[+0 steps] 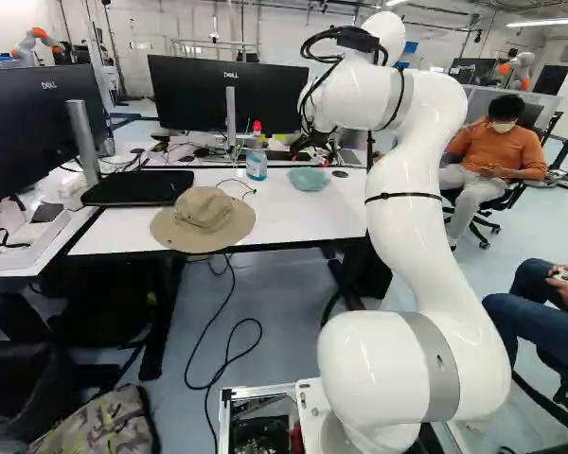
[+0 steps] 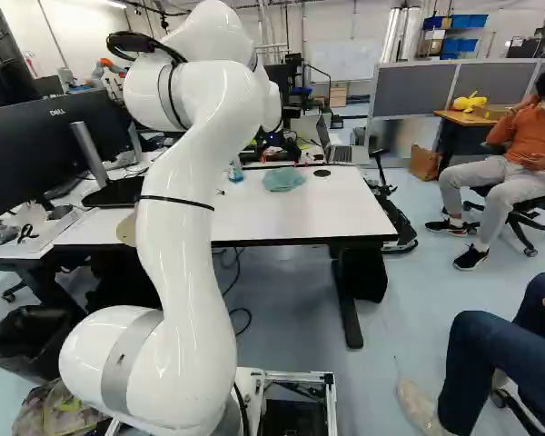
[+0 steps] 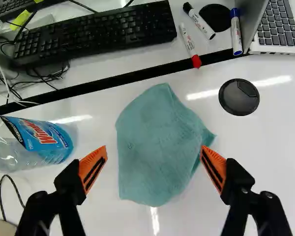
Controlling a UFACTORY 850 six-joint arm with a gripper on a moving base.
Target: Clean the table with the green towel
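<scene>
Green towel (image 3: 160, 147): loosely bunched on the white table (image 3: 265, 162), near the far edge, towards the far right corner.
Gripper (image 3: 154, 155): above the towel, orange-padded fingers wide apart, one to each side; nothing is held.
Grip risk: if closed too high, the low cloth could be missed or caught by one fold; if too low, the tabletop could be scraped.
Spray bottle (image 3: 34, 142): left of the towel by the far edge; could be toppled by a wide leftward wipe.
Thin cable (image 3: 14, 189): near the bottle; could be snagged.
Tan hat (image 1: 204, 218): at the near edge, leftward; could be pushed off.
</scene>
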